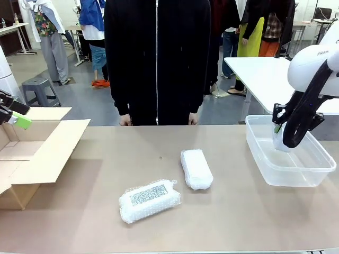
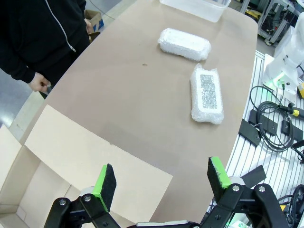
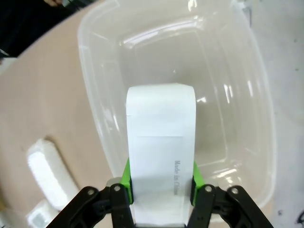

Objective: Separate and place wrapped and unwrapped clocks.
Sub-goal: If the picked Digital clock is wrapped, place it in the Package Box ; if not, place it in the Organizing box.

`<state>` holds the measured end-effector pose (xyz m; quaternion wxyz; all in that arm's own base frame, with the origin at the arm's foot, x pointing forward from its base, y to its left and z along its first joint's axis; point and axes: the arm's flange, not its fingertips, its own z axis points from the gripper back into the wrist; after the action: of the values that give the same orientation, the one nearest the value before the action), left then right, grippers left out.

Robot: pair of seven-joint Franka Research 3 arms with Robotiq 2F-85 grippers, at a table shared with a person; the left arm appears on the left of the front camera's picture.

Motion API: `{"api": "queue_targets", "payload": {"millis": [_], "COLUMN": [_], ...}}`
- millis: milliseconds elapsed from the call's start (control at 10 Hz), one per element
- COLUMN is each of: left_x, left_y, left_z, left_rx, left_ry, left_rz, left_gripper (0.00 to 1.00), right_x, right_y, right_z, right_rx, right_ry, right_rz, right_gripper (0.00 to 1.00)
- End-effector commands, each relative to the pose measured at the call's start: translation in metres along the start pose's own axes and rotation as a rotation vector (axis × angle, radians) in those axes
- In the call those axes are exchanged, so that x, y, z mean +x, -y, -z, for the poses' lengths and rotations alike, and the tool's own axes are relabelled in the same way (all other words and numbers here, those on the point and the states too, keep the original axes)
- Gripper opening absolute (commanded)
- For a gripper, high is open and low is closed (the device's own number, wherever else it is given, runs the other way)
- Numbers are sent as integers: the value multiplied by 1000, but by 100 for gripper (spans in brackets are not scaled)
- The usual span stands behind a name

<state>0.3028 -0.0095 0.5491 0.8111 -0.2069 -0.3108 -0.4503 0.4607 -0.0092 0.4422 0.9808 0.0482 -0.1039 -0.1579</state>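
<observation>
Right gripper (image 3: 160, 176) clamped on smooth plain white rectangular block (image 3: 160, 128), block hanging over clear plastic tub (image 3: 95, 123) at table's 3 o'clock edge. Left gripper (image 2: 161, 178) released, jaws wide, above open cardboard box (image 1: 50, 153) at 9 o'clock. Mid brown table (image 1: 106, 159): bubble-wrap bundle with grey speckled panel (image 1: 149, 200); plain white bubble-wrap bundle (image 1: 196, 169) at its 1 o'clock, apart.

1. The tan table (image 1: 106, 153) in front of me carries four things.
2. Left end: an open cardboard box (image 1: 50, 151), flaps spread.
3. Middle, near me: a bubble-wrap bundle (image 1: 148, 200) with a grey speckled panel. Just beyond it, to the right, lies a plain bundle (image 1: 196, 169), not touching it.
4. Right end: a clear plastic tub (image 1: 296, 181).
</observation>
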Motion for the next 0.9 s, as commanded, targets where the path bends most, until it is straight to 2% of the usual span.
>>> {"api": "queue_targets", "payload": {"millis": [0, 500, 800], "left_x": [-1, -1, -1], "left_y": [-2, -2, -2], "left_z": [0, 0, 0], "left_rx": [-14, -14, -14], "left_ry": [12, 12, 12], "left_rz": [12, 12, 12], "left_gripper": [100, 100, 100], "right_x": [4, 14, 17], "right_y": [-1, 5, 4], "right_z": [19, 57, 69], "right_rx": [27, -64, -68], "right_ry": [-35, -40, -86], "right_rz": [-14, 49, 46], "right_gripper": [50, 50, 50]}}
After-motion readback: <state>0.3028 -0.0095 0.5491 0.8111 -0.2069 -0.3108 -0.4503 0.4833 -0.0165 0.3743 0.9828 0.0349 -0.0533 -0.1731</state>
